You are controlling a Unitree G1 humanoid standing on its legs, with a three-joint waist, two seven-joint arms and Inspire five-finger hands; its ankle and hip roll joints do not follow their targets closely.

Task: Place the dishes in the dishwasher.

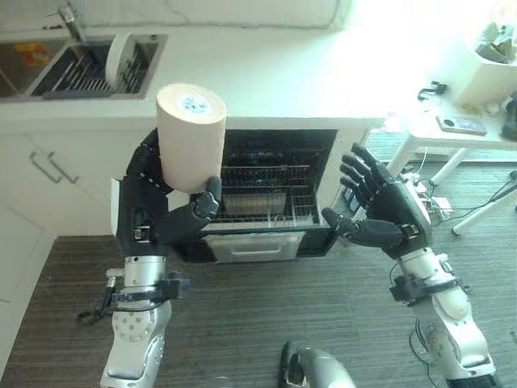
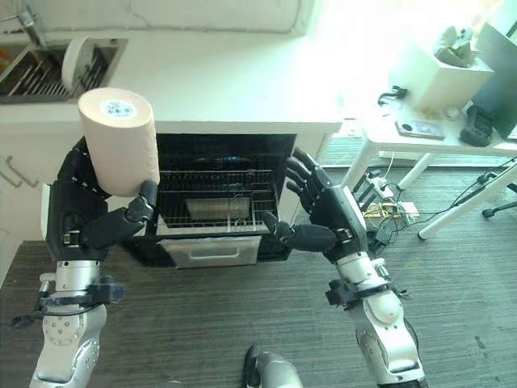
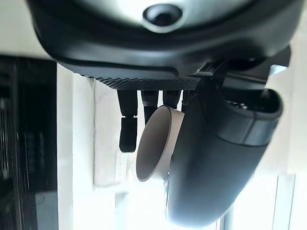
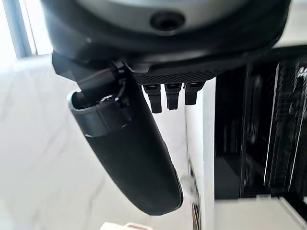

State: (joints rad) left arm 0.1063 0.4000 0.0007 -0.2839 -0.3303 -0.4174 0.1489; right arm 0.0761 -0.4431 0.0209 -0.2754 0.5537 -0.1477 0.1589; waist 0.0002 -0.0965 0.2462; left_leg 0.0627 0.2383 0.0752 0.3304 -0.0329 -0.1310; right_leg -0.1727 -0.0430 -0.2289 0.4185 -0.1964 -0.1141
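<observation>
**Beige cup held up in front of the open dishwasher**

At centre left of the frame the left hand (image 1: 166,212) has its fingers and thumb curled round a tall beige cup (image 1: 191,137), holding it upside down before the countertop (image 1: 266,73). At centre right the right hand (image 1: 386,206) is spread wide, holding nothing. Between them the dishwasher (image 1: 275,190) stands open with its wire rack (image 1: 262,194) inside. In the upper left, a white plate (image 1: 119,61) stands on edge in the sink (image 1: 48,69)
</observation>
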